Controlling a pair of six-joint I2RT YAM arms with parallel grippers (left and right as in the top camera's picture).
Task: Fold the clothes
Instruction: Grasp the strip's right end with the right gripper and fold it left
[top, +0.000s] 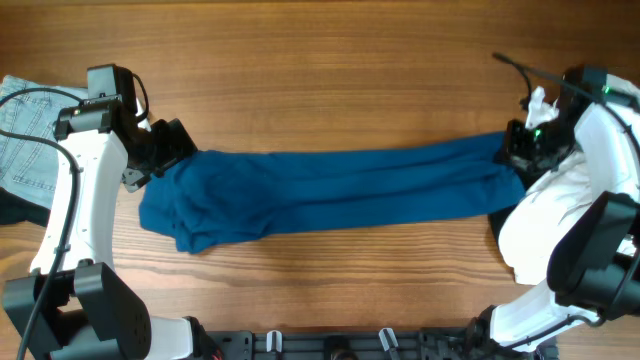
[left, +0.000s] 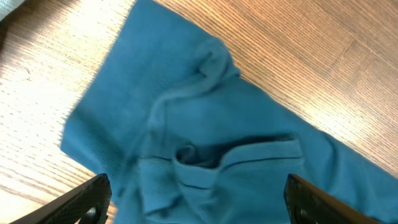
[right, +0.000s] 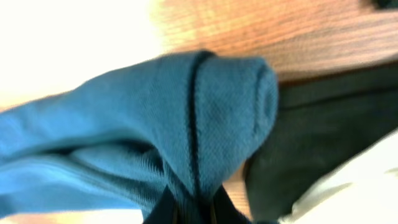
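Judging by layout, folding had barely begun: the blue garment (top: 330, 190) lay stretched across mid-frame. The right gripper (top: 522, 148) was clenched on its right end; the left gripper (top: 160, 150) hung released (fingers spread) over its left end.

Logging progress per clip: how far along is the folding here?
Done: the shirt lies gathered into a long strip across the table. In hand: the right gripper pinches one end; the left gripper hangs open over the other. Left: no crosswise fold yet, and the jeans lie aside untouched.
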